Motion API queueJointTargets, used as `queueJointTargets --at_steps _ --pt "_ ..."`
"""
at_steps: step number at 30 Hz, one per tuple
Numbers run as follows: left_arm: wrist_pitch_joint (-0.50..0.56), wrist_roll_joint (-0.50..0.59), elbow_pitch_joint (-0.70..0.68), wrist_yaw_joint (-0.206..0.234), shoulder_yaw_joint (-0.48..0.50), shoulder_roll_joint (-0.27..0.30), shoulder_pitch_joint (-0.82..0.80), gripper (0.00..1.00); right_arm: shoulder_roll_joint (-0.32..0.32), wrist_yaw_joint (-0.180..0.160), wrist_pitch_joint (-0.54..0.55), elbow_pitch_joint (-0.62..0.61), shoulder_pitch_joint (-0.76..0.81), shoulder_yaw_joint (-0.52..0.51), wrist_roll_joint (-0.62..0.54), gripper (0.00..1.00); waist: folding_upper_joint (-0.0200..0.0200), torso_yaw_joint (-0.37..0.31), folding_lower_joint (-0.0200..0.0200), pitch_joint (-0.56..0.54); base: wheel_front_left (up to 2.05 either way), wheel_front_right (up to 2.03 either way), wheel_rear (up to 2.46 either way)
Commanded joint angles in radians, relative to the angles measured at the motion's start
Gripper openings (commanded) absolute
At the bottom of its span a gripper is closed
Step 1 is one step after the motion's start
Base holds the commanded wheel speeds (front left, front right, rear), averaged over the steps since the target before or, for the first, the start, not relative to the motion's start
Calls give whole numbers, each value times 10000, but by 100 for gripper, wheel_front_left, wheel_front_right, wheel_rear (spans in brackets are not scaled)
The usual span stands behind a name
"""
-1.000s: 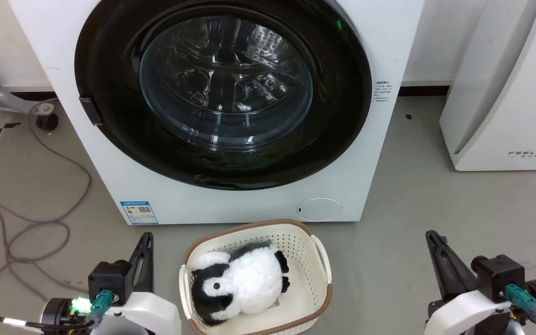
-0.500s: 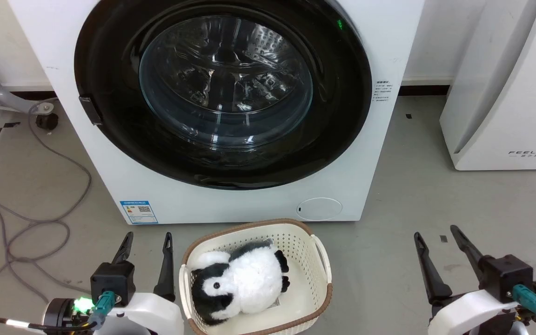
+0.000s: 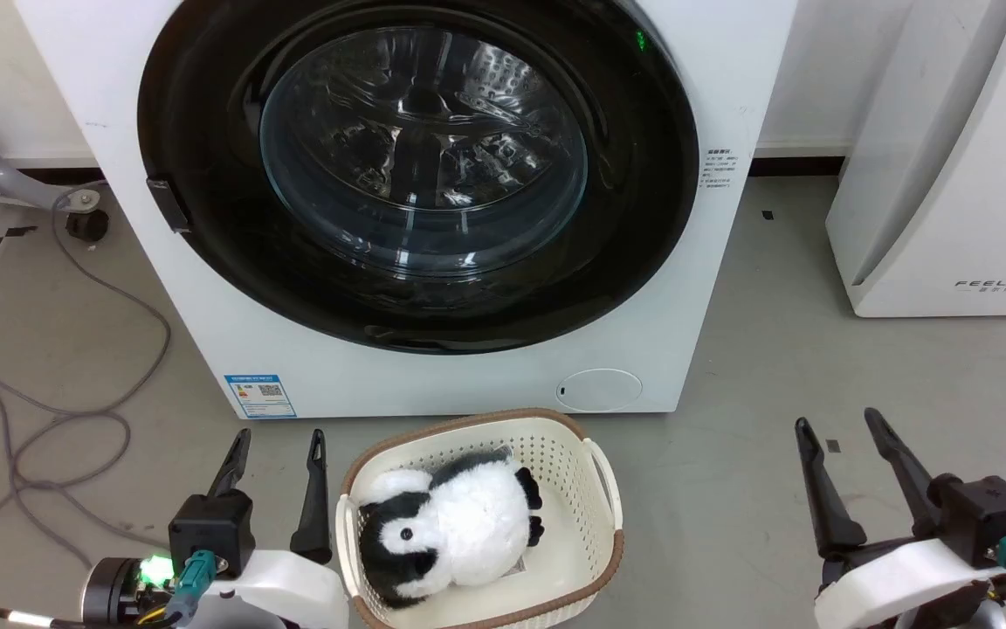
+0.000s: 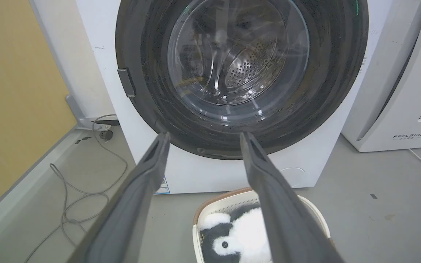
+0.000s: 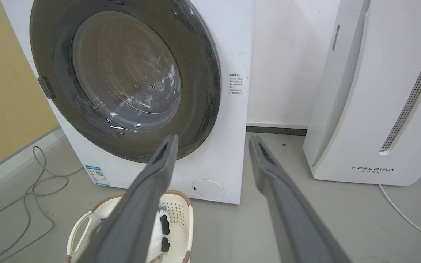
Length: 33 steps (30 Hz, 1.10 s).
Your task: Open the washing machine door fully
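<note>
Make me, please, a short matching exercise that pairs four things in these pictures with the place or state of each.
Things:
1. washing machine door
2. plush toy
3. left pincer
4. blue label

Place or state:
a. open, holding nothing
b. shut
c. stuck low on the front of the washing machine
d. lying in the basket

Pairs: 1-b, 2-d, 3-a, 4-c.

Grey floor (image 3: 774, 349): washing machine (image 3: 433, 384), basket (image 3: 609, 489), cables (image 3: 130, 437), FEELBIRD appliance (image 3: 948, 175)
</note>
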Motion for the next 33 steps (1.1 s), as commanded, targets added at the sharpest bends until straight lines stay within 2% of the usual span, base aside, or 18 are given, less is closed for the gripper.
queueJointTargets --at_steps 1,7,8,9,10,16,24,25,33 --pt "-112 -73 -74 62 -33 0 -145 100 0 2 -119 -122 1 -56 185 100 0 1 0 6 0 0 0" --pt "-237 -106 -106 142 -73 0 -172 100 0 2 -245 -235 6 -73 432 100 0 10 0 20 0 0 0" --pt "-258 -113 -109 154 -82 0 -178 100 0 2 -266 -256 7 -75 457 53 0 13 0 22 0 0 0" --pt "-279 -117 -112 166 -92 0 -184 100 0 2 -287 -274 8 -74 504 12 0 15 0 24 0 0 0" --pt "-300 -123 -116 178 -100 0 -190 100 0 2 -308 -282 14 -52 573 0 0 17 0 26 0 0 0" --pt "-425 -159 -143 249 -138 0 -209 100 0 3 -433 -375 21 3 1271 0 0 5 0 35 0 0 0" --pt "-592 -185 -162 311 -191 0 -250 100 0 3 -600 -263 20 -39 3852 0 0 -7 0 71 0 0 0" --pt "-592 -185 -162 311 -191 0 -250 100 0 3 -600 -263 20 -39 3852 0 0 -7 0 71 0 0 0" --pt "-780 -247 -184 401 -263 0 -261 100 1 4 -788 -142 31 81 6688 0 0 -6 0 96 0 0 0"
